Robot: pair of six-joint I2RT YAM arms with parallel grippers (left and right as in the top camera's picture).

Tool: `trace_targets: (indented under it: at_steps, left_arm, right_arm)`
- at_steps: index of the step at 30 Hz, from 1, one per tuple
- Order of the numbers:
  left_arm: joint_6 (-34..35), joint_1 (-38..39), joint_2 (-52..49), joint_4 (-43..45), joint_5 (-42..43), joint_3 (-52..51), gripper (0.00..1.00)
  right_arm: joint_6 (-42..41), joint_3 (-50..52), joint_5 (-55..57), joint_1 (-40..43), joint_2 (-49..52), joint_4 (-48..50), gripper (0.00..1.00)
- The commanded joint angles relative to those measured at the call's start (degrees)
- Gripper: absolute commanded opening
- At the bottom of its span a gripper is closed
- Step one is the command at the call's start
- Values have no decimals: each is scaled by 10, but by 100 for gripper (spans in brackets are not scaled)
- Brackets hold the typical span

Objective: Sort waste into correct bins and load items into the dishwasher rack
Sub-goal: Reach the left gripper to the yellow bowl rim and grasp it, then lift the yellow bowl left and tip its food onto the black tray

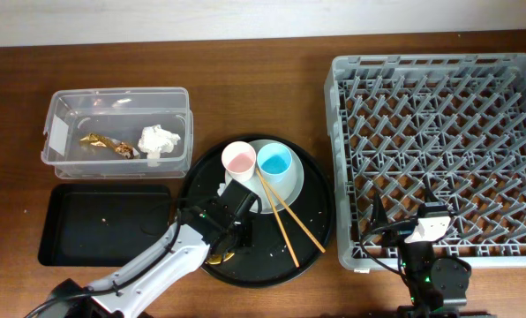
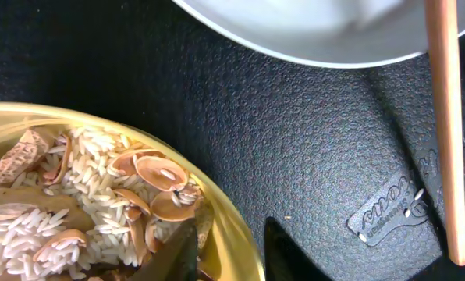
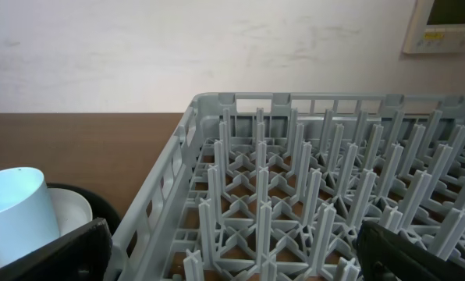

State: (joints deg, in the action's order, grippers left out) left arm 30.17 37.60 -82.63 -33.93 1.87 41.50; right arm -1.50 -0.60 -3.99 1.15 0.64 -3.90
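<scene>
The yellow bowl point(image 1: 219, 259) sits on the round black tray point(image 1: 316, 221) and holds rice and brownish food scraps point(image 2: 100, 195). My left gripper point(image 2: 231, 254) is part open across the bowl's rim point(image 2: 225, 211), one finger inside and one outside. The pink cup point(image 1: 238, 159) and blue cup point(image 1: 274, 161) stand on the pale plate point(image 1: 289, 181), with the chopsticks point(image 1: 285, 212) lying across it. The gold wrapper point(image 1: 104, 144) and white tissue point(image 1: 159, 140) lie in the clear tub point(image 1: 113, 95). My right gripper point(image 3: 232, 250) is open and empty over the front-left corner of the grey rack point(image 1: 439, 132).
The flat black rectangular tray point(image 1: 104, 221) lies front left, below the tub. In the left wrist view one chopstick point(image 2: 445, 117) runs down the right side and the plate's edge point(image 2: 310, 31) is at the top. The rack's pegs point(image 3: 295, 195) fill the right wrist view.
</scene>
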Motion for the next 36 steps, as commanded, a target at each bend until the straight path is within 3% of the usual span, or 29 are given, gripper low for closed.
trace_targets:
  at_steps: [1, 14, 16, 23, 31, 36]
  left_arm:
    - [4, 3, 5, 3, -11, 4, 25]
    - [5, 3, 14, 9, -19, 13, 25]
    - [5, 3, 14, 9, -19, 13, 13]
    - [4, 3, 14, 7, -19, 15, 11]
    - [4, 3, 14, -64, -19, 77, 1]
    - [4, 0, 14, -144, -19, 158, 1]
  right_arm:
    - [-3, 3, 1, 4, -3, -3, 98]
    - [-3, 3, 1, 4, -3, -3, 98]
    - [-3, 3, 1, 4, -3, -3, 98]
    - [-3, 3, 1, 4, -3, -3, 98]
    - [-3, 3, 1, 4, -3, -3, 99]
    - [-3, 3, 1, 4, -3, -3, 98]
